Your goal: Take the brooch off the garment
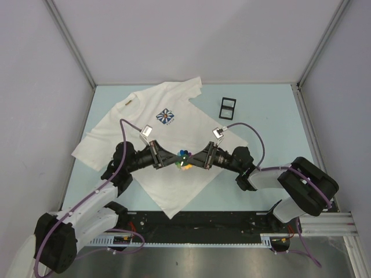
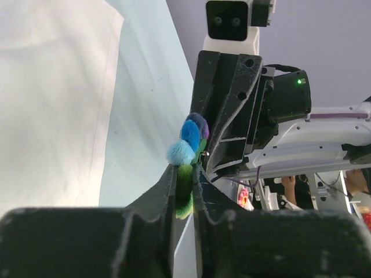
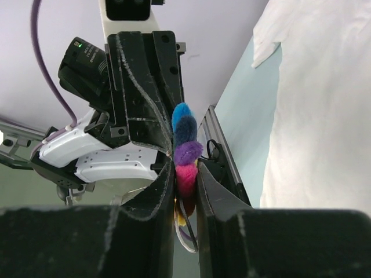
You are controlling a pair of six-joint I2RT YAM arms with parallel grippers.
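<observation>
**Two claws on one pom-pom brooch, above the shirt**

Nearest the arm bases, the two grippers meet tip to tip over the lower middle of the white T-shirt point(image 1: 171, 194). The left gripper point(image 2: 185, 174) is pinched narrow on the green end of the pom-pom brooch point(image 1: 184, 155). The right gripper point(image 3: 185, 174) is closed just as tightly on its pink end. The blue and purple puffs stand out between the two sets of fingers.

In both wrist views the brooch appears raised, with the cloth lying flat beside and below it. The pin is free of the fabric.

The step in hand looks like passing the brooch from the left claw to the right. To do it well, the right claw should keep a firm hold while the left one lets go. Watch for the brooch following the left claw, which would mean it is caught. Pulling away too soon risks losing the soft puffs from the pads.

Further off on the shirt are the flower emblem point(image 1: 167, 116) and then the collar label point(image 1: 130, 102). A small black frame point(image 1: 228, 107) lies on the table point(image 1: 272, 116), apart from the sleeve.
</observation>
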